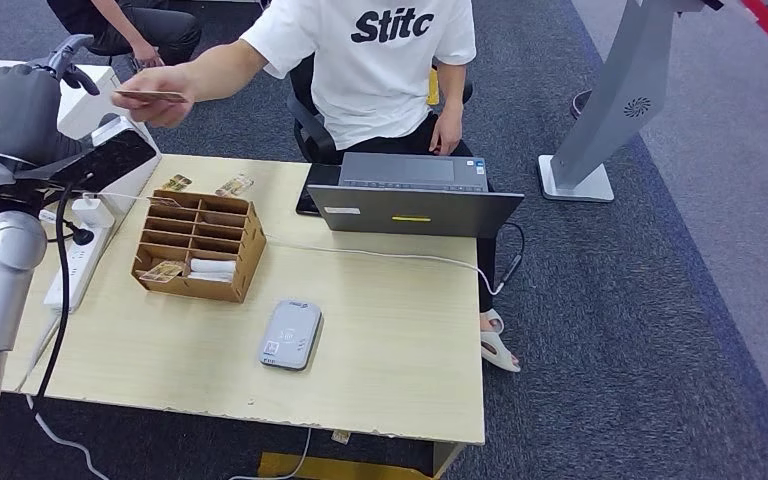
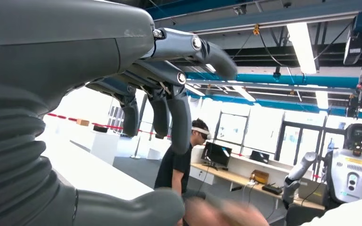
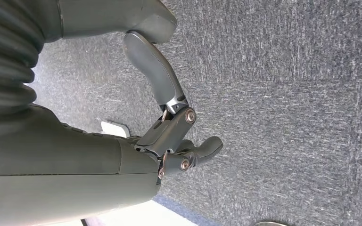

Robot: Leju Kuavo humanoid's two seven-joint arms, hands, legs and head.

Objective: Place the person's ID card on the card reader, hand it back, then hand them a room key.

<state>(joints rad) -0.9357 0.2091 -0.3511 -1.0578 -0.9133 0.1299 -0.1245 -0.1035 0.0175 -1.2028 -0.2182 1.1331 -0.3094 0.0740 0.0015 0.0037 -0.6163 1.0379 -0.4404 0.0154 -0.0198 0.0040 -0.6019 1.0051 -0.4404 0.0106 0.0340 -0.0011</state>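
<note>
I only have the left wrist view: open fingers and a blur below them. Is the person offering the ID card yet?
Observer: Yes. In the head view the person's hand holds the ID card out flat, close to your raised left hand but apart from it.
Operator: Is the card reader free?
Observer: The card reader lies on the table, on the robot's side of the wooden organiser, with nothing on it.
Operator: And the right hand?
Observer: The right hand hangs over the grey carpet, holding nothing.
</note>
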